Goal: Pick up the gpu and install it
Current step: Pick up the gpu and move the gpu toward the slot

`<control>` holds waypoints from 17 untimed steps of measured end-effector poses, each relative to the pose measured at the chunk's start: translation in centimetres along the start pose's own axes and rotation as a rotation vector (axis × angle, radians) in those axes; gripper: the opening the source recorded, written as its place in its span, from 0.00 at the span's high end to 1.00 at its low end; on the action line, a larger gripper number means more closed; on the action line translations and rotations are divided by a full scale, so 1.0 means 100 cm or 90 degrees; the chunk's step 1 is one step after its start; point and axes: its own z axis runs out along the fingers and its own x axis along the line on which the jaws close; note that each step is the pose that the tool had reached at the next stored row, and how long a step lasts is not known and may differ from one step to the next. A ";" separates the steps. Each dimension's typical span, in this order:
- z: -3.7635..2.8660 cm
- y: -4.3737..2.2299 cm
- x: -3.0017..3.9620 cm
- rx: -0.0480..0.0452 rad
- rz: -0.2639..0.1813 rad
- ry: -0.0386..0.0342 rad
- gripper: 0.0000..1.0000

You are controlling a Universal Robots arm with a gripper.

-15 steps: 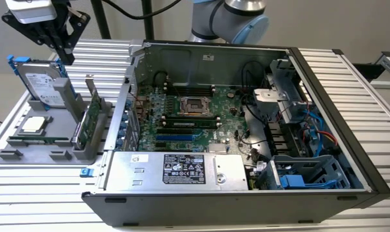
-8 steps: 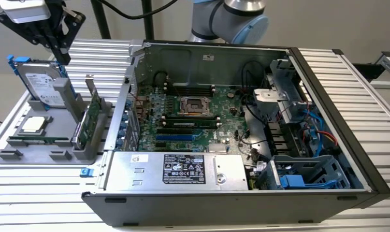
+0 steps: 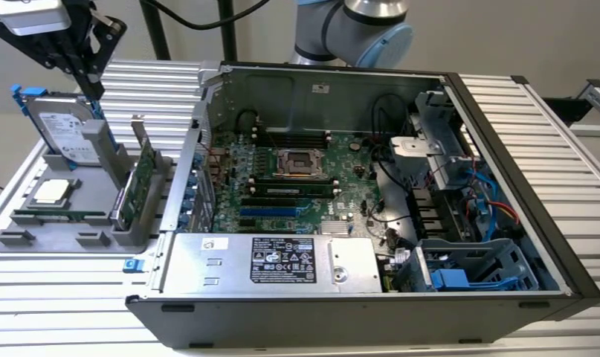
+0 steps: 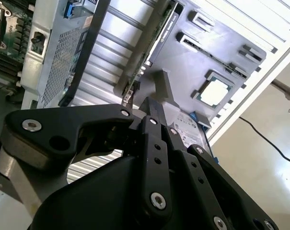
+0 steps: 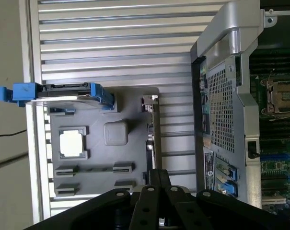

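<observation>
My gripper [image 5: 158,175], clenched on nothing, hangs near the gpu [image 5: 151,134], likely light, stiff and fragile; I'd pinch its upright board edge.

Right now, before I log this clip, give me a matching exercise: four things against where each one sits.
1. gpu
2. hard drive
3. processor chip
4. gripper

a. lying flat in the grey tray
b. hanging above the tray
c. on edge in the tray, on the side nearest the case
d. upright in the tray, blue-railed

Pairs: 1-c, 2-d, 3-a, 4-b.
</observation>
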 end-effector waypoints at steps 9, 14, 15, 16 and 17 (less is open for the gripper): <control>0.0000 0.0000 0.0003 0.0000 0.000 0.0000 1.00; 0.0000 0.0000 0.0004 0.0000 0.000 0.0000 0.00; 0.0000 0.0000 0.0005 0.0000 0.000 0.0000 0.00; 0.0000 0.0000 0.0005 0.0000 0.000 0.0000 0.00; 0.0000 0.0000 0.0005 0.0000 0.000 0.0000 0.00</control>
